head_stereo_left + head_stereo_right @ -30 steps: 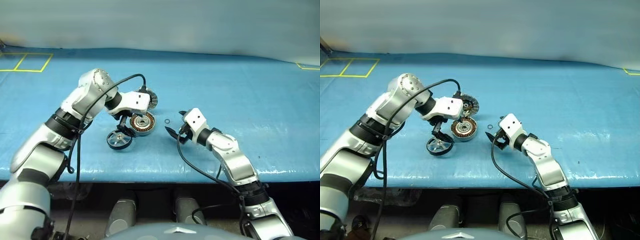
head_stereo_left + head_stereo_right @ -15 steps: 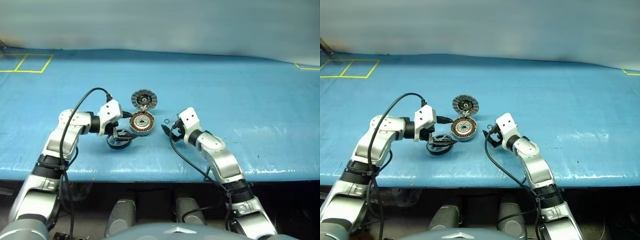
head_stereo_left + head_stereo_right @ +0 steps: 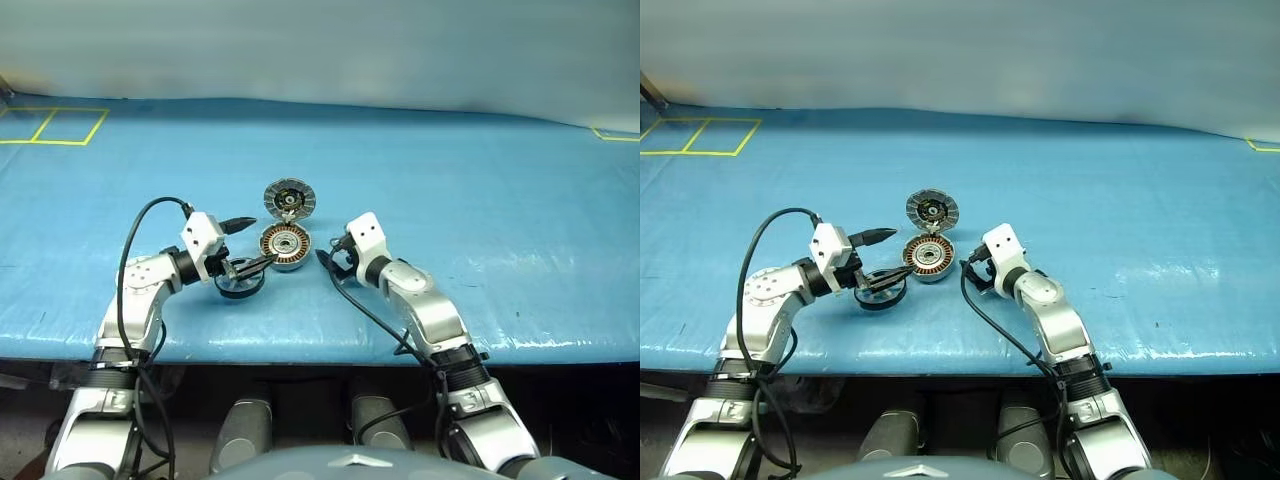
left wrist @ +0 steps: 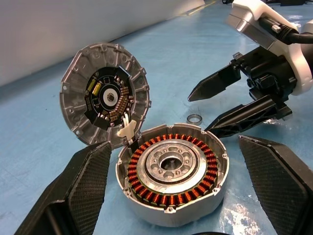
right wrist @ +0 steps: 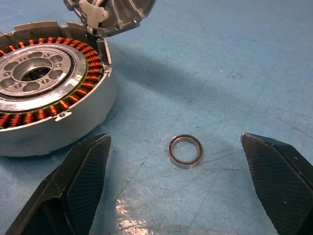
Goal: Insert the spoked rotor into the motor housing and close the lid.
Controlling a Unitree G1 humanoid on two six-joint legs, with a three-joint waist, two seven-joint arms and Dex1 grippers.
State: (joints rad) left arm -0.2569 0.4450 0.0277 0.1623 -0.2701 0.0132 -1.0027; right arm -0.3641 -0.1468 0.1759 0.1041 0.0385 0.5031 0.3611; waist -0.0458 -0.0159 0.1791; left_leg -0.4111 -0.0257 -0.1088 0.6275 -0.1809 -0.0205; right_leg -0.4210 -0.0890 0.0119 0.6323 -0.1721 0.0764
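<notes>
The motor housing [image 4: 171, 169], a silver disc with a copper winding ring, lies on the blue table. Its lid [image 4: 105, 100] stands open, hinged at the housing's far edge, inner face showing. The spoked rotor [image 3: 238, 286], a black wheel, lies just left of the housing, partly under my left gripper's lower finger. My left gripper [image 3: 262, 240] is open and level, pointing right at the housing with nothing between its fingers. My right gripper [image 3: 328, 255] is open on the housing's right, low over a tiny loose ring [image 5: 185, 151].
The blue table cover [image 3: 480, 200] stretches wide to the right and back. Yellow tape squares [image 3: 50, 125] mark the far left corner. The table's front edge [image 3: 320, 345] runs just below both forearms.
My left arm has swung aside from the housing to its left, uncovering the lid. My right gripper has edged left toward the housing. Both stay open.
</notes>
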